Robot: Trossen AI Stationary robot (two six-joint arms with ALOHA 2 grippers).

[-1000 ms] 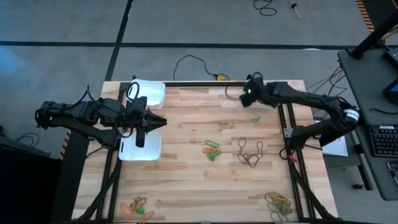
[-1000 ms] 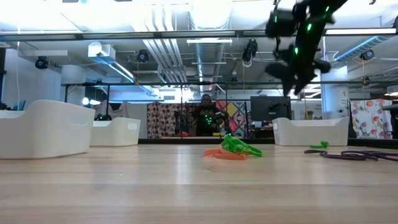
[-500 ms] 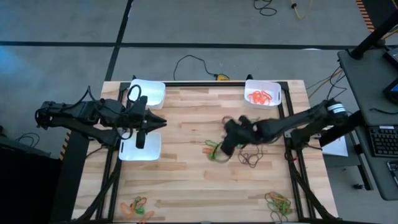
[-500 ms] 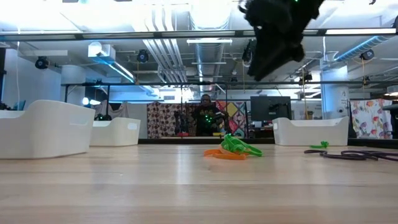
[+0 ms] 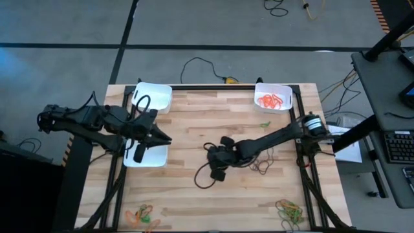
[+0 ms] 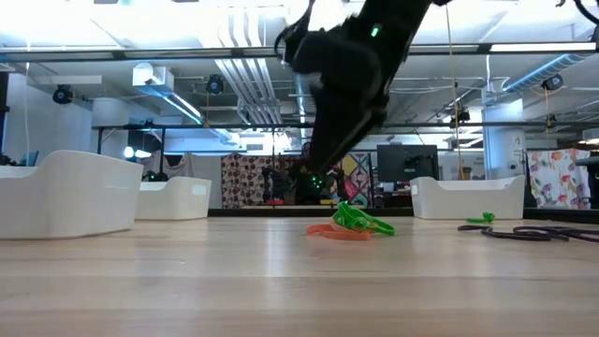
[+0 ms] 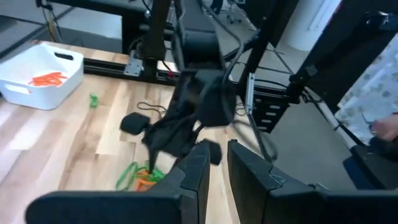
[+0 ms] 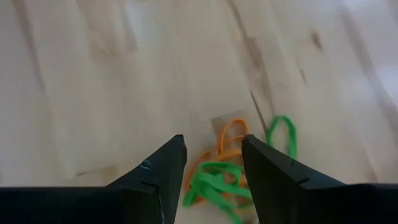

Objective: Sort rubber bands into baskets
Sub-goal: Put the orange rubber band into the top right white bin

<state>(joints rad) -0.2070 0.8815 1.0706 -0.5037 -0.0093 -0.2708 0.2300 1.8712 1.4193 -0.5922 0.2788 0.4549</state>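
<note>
My right gripper (image 5: 217,167) is open over the middle of the table. It hovers just above a small pile of green and orange rubber bands (image 8: 219,177). In the right wrist view (image 8: 211,146) its fingers stand on either side of the pile. In the low view (image 6: 318,173) it is clear of the pile (image 6: 351,225). My left gripper (image 5: 165,137) is over the near left basket (image 5: 145,158), empty, its fingers a narrow gap apart (image 7: 216,149). The far right basket (image 5: 273,98) holds orange bands. The far left basket (image 5: 152,97) is empty.
Dark bands (image 5: 262,162) lie on the table right of my right gripper, and a single green band (image 5: 264,124) lies farther back. Mixed piles lie at the near edge, left (image 5: 143,213) and right (image 5: 290,210). Black frame rails run along both table sides.
My right gripper has swung from the far right basket toward the table's middle and come down over the green and orange pile. My left gripper has shifted a little toward the near edge, over the near left basket.
</note>
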